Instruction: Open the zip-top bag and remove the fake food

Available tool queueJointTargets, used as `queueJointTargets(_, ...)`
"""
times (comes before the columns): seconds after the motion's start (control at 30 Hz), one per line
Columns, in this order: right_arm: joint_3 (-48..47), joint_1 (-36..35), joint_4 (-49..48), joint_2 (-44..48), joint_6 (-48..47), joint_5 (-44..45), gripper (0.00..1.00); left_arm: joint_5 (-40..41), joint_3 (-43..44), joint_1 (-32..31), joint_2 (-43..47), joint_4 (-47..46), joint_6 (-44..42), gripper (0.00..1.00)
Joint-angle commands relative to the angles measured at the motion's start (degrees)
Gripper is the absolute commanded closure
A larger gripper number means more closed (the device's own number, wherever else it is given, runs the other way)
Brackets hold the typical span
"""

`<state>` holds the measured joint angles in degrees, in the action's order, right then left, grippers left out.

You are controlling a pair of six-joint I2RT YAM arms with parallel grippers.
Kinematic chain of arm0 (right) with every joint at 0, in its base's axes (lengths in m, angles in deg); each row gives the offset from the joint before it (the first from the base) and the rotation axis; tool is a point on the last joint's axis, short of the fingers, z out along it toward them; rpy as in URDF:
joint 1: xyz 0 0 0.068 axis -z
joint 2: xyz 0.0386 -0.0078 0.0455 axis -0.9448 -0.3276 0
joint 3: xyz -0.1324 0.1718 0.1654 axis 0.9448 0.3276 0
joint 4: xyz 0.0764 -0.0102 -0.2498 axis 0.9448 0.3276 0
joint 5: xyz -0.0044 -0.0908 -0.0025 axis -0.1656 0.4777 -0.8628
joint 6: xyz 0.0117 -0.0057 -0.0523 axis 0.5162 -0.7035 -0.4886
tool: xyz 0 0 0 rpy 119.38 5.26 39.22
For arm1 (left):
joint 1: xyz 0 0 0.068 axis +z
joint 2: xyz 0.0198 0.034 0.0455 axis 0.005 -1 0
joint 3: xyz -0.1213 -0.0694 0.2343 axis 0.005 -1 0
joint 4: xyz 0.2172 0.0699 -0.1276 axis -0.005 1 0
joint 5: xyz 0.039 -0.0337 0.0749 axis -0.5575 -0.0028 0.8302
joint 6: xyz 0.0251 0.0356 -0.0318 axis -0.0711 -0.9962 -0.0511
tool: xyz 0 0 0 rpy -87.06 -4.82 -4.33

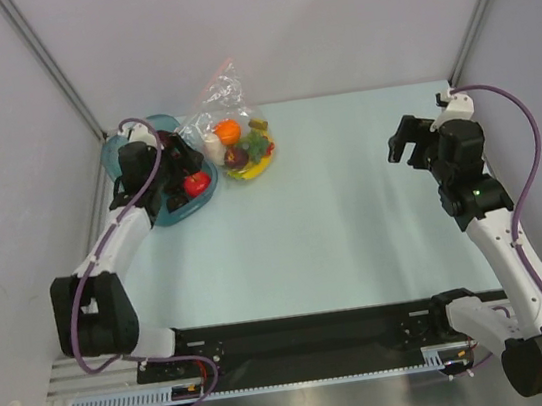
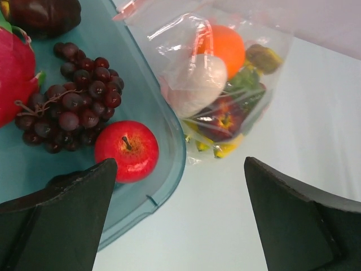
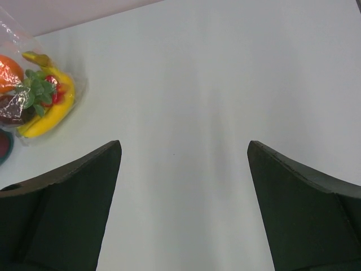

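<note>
Clear plastic zip-top bag (image 1: 230, 128): lay upper left in the overhead view on the pale surface (image 1: 333, 214), touching the right rim of the teal tray (image 1: 116, 162); probably not yet opened.
Bag axis: ran up the frame, crumpled neck on top, fake food (image 1: 244, 151) bulging at the lower end.
Left hand (image 1: 175, 181): hung over the tray, fingers spread wide, empty; the bag sat just upper right of it, making this the nearer hand.
Right hand (image 1: 409, 143): far right, spread wide, empty, well apart from the bag.
In the way: red apple (image 2: 127, 149) and dark grapes (image 2: 73, 107) inside the tray.
</note>
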<state>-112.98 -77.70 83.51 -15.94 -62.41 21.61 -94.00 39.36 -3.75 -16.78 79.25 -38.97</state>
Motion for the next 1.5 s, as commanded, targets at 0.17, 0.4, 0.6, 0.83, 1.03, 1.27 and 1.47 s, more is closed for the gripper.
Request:
queueJointTargets(0.17,0.7,0.4,-3.1,0.9,-0.2,-2.6,0.0,-7.8,5.5,5.5,-13.6,-21.0,7.8,0.0)
queueJointTargets(0.4,0.8,0.7,-4.0,-1.0,-0.5,-3.2,0.0,-12.5,11.3,5.7,-22.1,-26.4,8.7,0.0)
queueJointTargets(0.6,0.6,0.7,-4.6,-2.9,-0.8,-3.4,0.0,-16.0,13.9,5.7,-26.1,-29.7,11.3,0.02)
queueJointTargets(0.83,0.5,0.7,-4.0,-3.1,-1.2,-3.1,0.0,-23.0,16.7,3.9,-29.2,-36.0,14.6,0.72)
queueJointTargets(1.03,0.6,0.8,-3.0,-2.0,-1.7,-2.9,0.0,-30.3,19.1,-0.9,-29.5,-38.1,12.9,1.0)
queueJointTargets(1.27,0.6,0.7,-4.0,-1.3,-3.7,-10.5,0.0,-41.0,16.0,-6.0,-24.2,-41.4,7.5,1.0)
queueJointTargets(1.47,-1.2,0.3,-6.5,-2.9,-6.2,-25.4,0.0,-50.1,11.0,-8.7,-16.8,-43.8,4.6,1.0)
